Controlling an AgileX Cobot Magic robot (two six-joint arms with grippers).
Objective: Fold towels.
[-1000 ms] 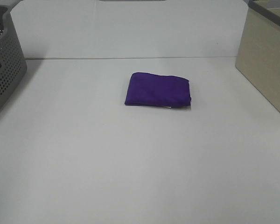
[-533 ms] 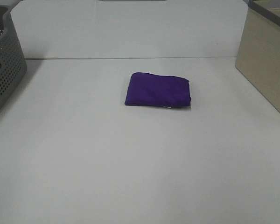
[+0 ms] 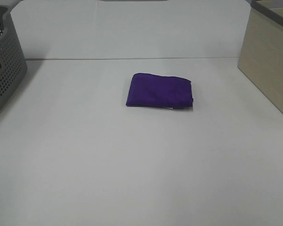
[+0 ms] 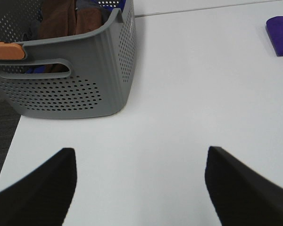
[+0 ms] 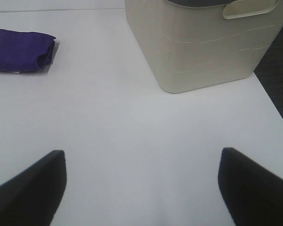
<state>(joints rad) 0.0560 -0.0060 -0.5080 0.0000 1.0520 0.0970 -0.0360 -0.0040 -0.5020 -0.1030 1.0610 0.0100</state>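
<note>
The purple towel (image 3: 159,91) lies folded into a small rectangle on the white table, a little behind its middle, with a bit of white tag at its front edge. It also shows at the edge of the left wrist view (image 4: 280,34) and of the right wrist view (image 5: 20,51). Neither gripper appears in the exterior high view. My left gripper (image 4: 140,181) is open and empty, over bare table near the grey basket. My right gripper (image 5: 141,183) is open and empty, over bare table near the beige bin. Both are far from the towel.
A grey perforated basket (image 3: 4,66) holding brown and dark cloths (image 4: 68,21) stands at the table's left edge. A beige bin (image 3: 269,56) stands at the right edge (image 5: 203,42). A white wall panel rises behind the table.
</note>
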